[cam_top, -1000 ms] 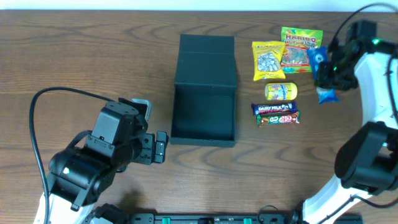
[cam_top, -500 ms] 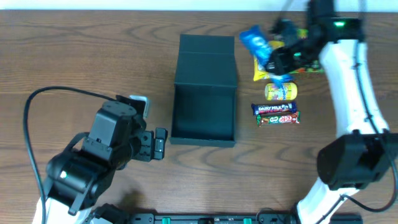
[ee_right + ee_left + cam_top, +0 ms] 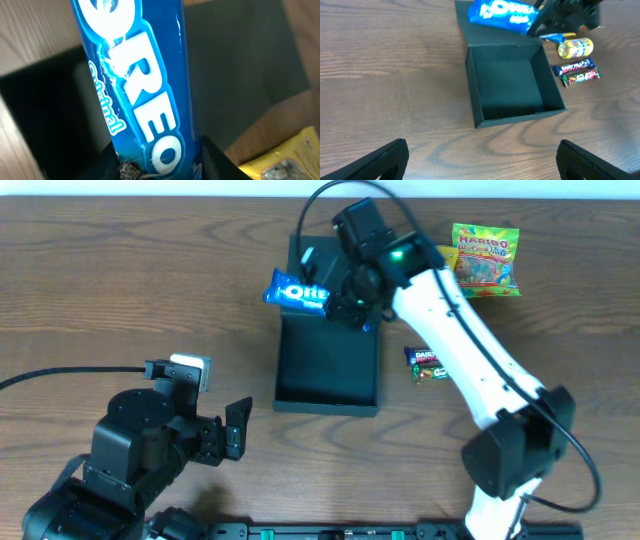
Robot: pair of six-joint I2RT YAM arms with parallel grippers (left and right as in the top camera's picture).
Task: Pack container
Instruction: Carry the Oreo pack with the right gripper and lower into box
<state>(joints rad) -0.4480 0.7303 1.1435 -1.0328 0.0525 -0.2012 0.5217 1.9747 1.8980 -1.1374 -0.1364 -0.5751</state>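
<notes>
The dark box (image 3: 328, 370) sits open in the middle of the wooden table (image 3: 120, 280), its lid flap laid back on the far side. Just over its far edge, the right claw (image 3: 348, 305) is clamped on a blue Oreo packet (image 3: 297, 293) marked "Original". A Dairy Milk bar (image 3: 575, 66) and a Haribo bag (image 3: 485, 258) lie to the right of the box. The left claw (image 3: 236, 430) gapes wide, well apart from the box.

Haribo bag (image 3: 485, 260), yellow capsule (image 3: 575, 48) and Dairy Milk bar (image 3: 574, 67) on the brown wooden table (image 3: 120, 280)
</notes>
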